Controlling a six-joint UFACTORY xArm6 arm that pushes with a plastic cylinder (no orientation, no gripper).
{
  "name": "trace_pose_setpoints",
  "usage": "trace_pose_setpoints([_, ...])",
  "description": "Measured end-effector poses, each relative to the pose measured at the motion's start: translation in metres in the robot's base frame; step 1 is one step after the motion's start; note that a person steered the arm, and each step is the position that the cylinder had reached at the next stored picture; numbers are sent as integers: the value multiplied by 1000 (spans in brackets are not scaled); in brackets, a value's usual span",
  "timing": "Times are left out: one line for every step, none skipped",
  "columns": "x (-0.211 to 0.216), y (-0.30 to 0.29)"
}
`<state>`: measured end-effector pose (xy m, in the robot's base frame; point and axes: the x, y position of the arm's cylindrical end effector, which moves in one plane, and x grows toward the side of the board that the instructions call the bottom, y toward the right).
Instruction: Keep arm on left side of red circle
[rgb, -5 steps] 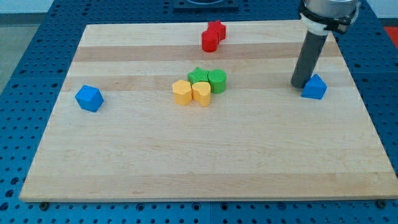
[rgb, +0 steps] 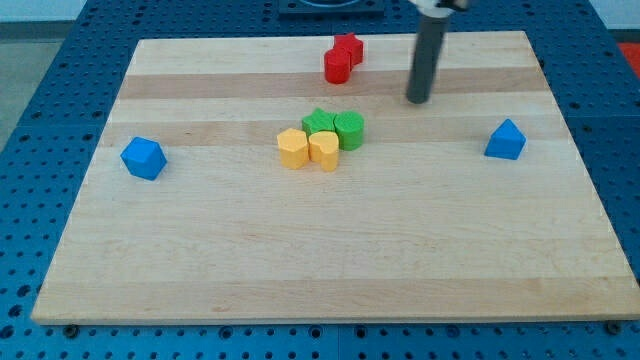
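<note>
The red circle block (rgb: 337, 67) stands near the view's top centre of the wooden board (rgb: 200, 250), touching a red star block (rgb: 348, 47) just above and to its right. My tip (rgb: 417, 100) is on the board to the right of the red circle and slightly below it, about 80 pixels away, touching no block. The dark rod rises from the tip toward the view's top.
Below the red pair is a cluster: two green blocks (rgb: 349, 129) (rgb: 318, 122) and two yellow blocks (rgb: 292, 148) (rgb: 324, 150). A blue block (rgb: 143, 158) lies at the view's left, another blue block (rgb: 506, 140) at the right.
My tip has moved left and toward the view's top, away from the right blue block and closer to the red circle. No block has moved.
</note>
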<state>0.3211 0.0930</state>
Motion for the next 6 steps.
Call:
trace_pose_setpoints([-8, -62])
trace_pose_setpoints([-9, -127])
trace_pose_setpoints([-33, -169])
trace_pose_setpoints([-63, -175])
trace_pose_setpoints([-67, -165])
trace_pose_setpoints([-67, -146])
